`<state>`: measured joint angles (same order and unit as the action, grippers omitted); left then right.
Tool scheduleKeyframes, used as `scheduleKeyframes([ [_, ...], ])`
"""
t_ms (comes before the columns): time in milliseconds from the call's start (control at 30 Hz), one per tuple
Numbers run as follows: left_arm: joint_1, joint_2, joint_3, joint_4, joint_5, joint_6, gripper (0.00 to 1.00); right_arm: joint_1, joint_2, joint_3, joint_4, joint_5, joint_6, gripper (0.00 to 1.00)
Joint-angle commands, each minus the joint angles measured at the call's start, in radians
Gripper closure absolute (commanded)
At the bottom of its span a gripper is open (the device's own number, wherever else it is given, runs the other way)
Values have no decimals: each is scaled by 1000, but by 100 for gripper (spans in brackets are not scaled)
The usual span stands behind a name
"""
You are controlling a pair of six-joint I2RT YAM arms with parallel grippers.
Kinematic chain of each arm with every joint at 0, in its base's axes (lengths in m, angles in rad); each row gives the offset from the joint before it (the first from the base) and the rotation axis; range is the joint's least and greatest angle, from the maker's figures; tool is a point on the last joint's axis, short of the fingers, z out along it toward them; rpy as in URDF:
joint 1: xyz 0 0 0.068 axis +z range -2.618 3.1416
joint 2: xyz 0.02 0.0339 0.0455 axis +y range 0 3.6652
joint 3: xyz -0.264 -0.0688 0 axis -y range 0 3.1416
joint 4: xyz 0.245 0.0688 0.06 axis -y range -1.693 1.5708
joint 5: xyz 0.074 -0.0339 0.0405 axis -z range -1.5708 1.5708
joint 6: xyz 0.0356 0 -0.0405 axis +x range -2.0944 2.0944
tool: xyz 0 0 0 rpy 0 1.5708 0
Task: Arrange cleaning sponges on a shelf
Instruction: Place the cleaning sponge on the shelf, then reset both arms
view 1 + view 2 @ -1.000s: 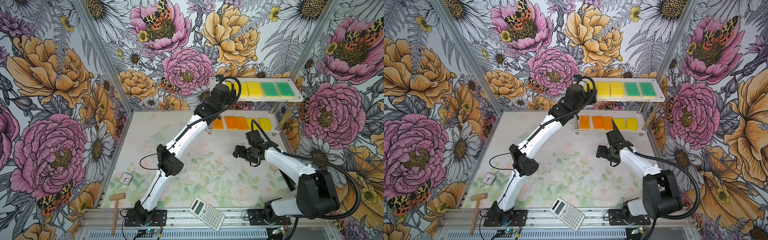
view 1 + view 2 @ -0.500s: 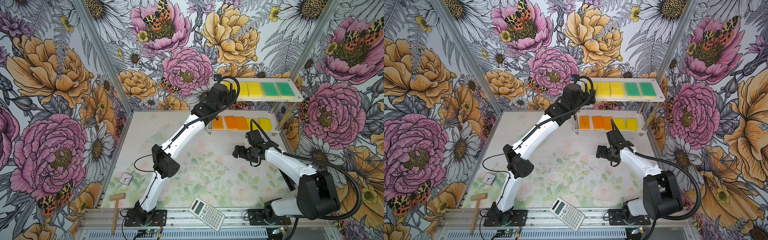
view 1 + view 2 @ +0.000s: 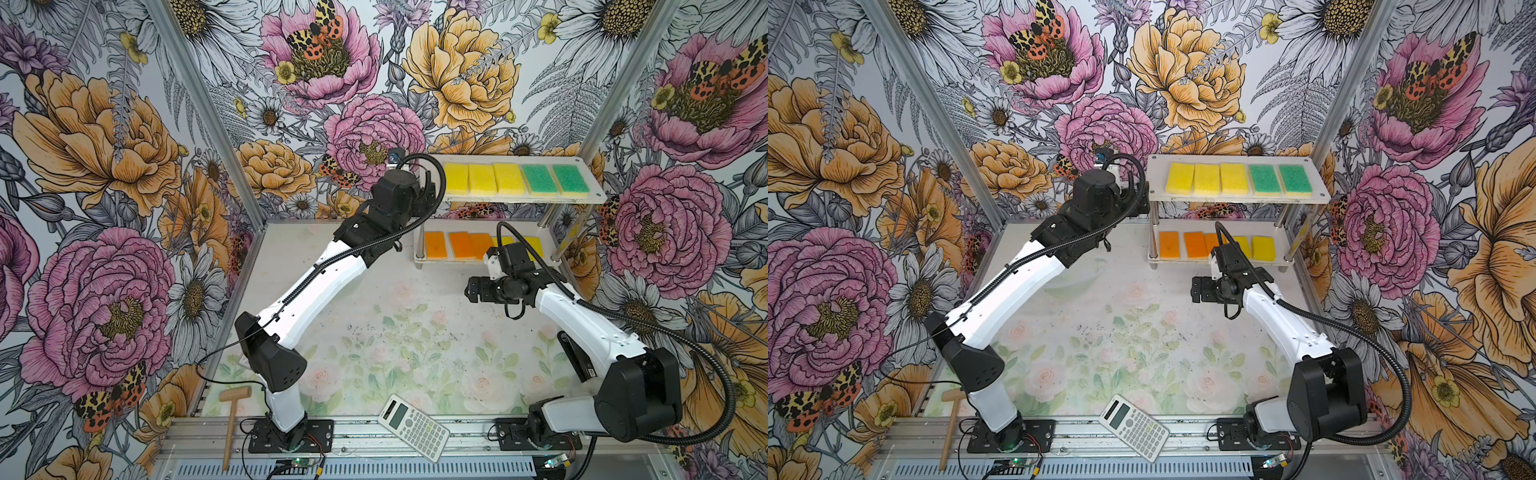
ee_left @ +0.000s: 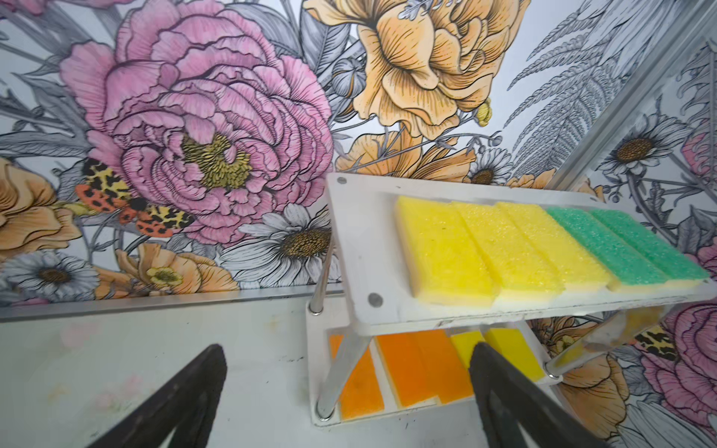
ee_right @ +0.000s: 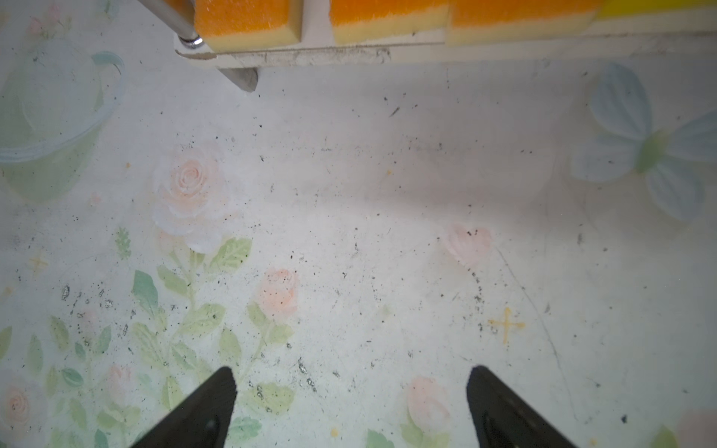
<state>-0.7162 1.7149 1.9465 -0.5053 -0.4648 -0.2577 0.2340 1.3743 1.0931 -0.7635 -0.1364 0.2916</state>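
The shelf (image 3: 515, 199) stands at the back right in both top views. Its upper board carries three yellow cleaning sponges (image 3: 482, 178) and two green-topped ones (image 3: 557, 179) in a row. The lower board (image 3: 1221, 262) holds three orange sponges (image 3: 1194, 245) and two yellow ones (image 3: 1262, 248). My left gripper (image 4: 348, 349) hovers just off the shelf's left end (image 4: 364, 248), open and empty. My right gripper (image 5: 352, 371) hangs low over the mat in front of the lower board, open, nothing between its fingers.
A white calculator (image 3: 413, 422) lies at the table's front edge. A small wooden mallet (image 3: 230, 419) lies at the front left. Floral walls with metal frame posts close in the back and both sides, right behind the shelf.
My left gripper has opened and drawn back to the left, off the upper board, uncovering the leftmost yellow sponge. The right arm has risen a little.
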Motion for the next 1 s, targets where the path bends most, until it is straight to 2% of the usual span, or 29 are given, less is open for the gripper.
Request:
scheduleKeyframes([
  [0, 63, -136, -210, 102, -39, 6, 1, -7, -53, 55, -32, 46, -99, 5],
  [200, 208, -454, -763, 450, 108, -11, 1, -6, -84, 89, -33, 98, -160, 5],
  [367, 312, -685, -1101, 656, 176, 11, 1, -8, -78, 117, -30, 147, -193, 5],
  [467, 427, -789, -1255, 740, 264, 34, 1, -8, -56, 141, -28, 179, -223, 6],
  [567, 568, -851, -1346, 743, 375, 23, 1, -9, -34, 155, -5, 239, -242, 8],
  [700, 729, -864, -1435, 784, 495, 20, 1, -11, -20, 134, 65, 285, -287, 9],
  [833, 803, -848, -1518, 884, 540, 19, 1, -19, -42, 33, 236, 312, -326, 9],
  [967, 821, -819, -1573, 963, 512, 53, 1, -34, -113, -164, 526, 257, -369, 9],
])
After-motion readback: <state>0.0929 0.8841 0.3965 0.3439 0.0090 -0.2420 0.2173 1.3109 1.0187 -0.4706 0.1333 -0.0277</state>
